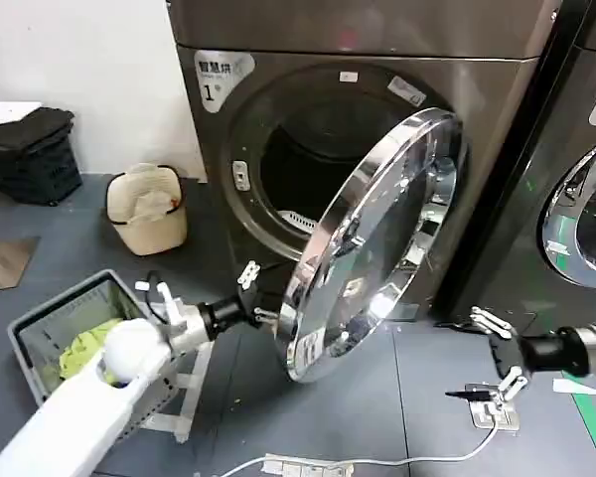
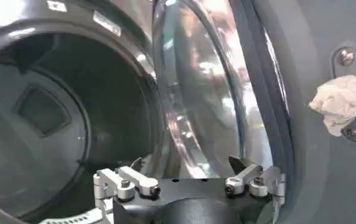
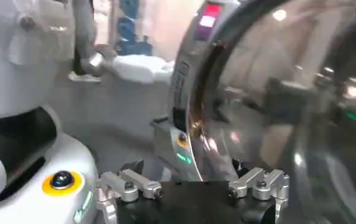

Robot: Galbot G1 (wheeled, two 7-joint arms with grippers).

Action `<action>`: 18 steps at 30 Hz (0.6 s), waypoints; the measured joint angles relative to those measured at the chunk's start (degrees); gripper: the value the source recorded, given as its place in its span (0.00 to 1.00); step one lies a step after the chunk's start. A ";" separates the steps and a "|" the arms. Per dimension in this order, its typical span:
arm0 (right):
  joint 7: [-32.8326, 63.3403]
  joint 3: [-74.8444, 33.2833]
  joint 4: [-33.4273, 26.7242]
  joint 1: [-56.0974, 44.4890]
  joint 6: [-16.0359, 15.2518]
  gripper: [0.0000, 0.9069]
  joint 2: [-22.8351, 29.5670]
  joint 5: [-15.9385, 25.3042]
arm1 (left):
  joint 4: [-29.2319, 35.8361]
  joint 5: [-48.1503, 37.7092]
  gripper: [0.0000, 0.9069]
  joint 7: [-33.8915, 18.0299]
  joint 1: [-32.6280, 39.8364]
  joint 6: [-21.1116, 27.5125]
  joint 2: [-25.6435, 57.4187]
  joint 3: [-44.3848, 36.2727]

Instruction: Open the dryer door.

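1. The dryer door (image 1: 372, 243) is seen swung well out from the bronze-grey machine marked "1" (image 1: 211, 91). It is hinged on the side nearer the neighbouring machine, and its free edge leans down toward the floor.
2. The drum opening (image 1: 298, 164) is exposed behind the door, dark inside, with a pale slotted grille at its lower lip.
3. The door's wide chrome rim and its reflective outer face are turned toward the head camera, and the room is mirrored in them.
4. The left gripper (image 1: 255, 296) is held at the lower free edge of the door, just beside the rim, at the end of the white left arm (image 1: 99, 388), which reaches across from the robot's left.
5. In the left wrist view the left gripper (image 2: 190, 182) is shown with its fingers spread apart, the door's rim (image 2: 190, 115) standing between and beyond them; contact with the rim cannot be told.
6. The right gripper (image 1: 492, 358) is held low on the robot's right, apart from the door, above a power strip (image 1: 497, 412) on the floor.
7. In the right wrist view the right gripper (image 3: 193, 185) is seen with its fingers spread, holding nothing, with the chrome door edge (image 3: 193, 122) ahead of it.
8. A grey laundry basket (image 1: 55, 323) holding yellow-green cloth stands on the floor at the left, partly behind the left arm.
9. A cream bin (image 1: 147, 207) stands against the wall beside the dryer.
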State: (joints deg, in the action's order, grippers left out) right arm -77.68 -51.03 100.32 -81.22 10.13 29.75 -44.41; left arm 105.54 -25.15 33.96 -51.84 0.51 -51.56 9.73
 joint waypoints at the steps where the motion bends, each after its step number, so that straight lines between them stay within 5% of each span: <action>1: 0.51 -2.54 -0.07 -2.58 0.47 1.00 0.72 -0.35 | -0.19 0.09 1.00 0.01 0.27 -0.03 -0.27 -0.52; 18: 20.69 -37.92 -8.72 -30.42 11.38 1.00 17.03 -1.84 | -3.07 1.82 1.00 -0.82 5.60 -0.66 -6.54 -8.78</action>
State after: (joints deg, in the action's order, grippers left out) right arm -56.99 -88.95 91.60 -111.64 21.51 46.78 -46.25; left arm 102.46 -23.33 33.14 -46.25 -0.15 -58.11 0.94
